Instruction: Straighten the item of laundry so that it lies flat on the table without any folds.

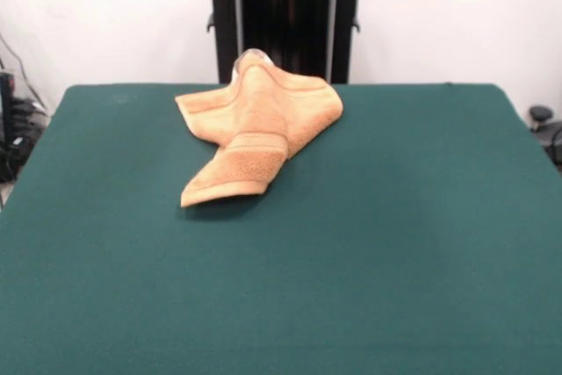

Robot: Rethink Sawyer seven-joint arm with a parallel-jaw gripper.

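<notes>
The item of laundry (255,129), an orange-tan terry towel, lies crumpled on the far middle of the green table (369,243). Its far part is bunched into a rounded heap that rises to a narrow tip at the table's back edge. A folded flap with the woven band and hem (235,173) sticks out toward the near left, its end lifted slightly off the cloth. A small pale grey rim (253,54) shows at the towel's far tip; I cannot tell what it is. No gripper or arm shows over the table.
The robot's black pedestal (283,28) stands just behind the towel at the table's far edge. Cables and dark equipment (13,120) sit off the left side, and a dark object (544,125) sits off the right side.
</notes>
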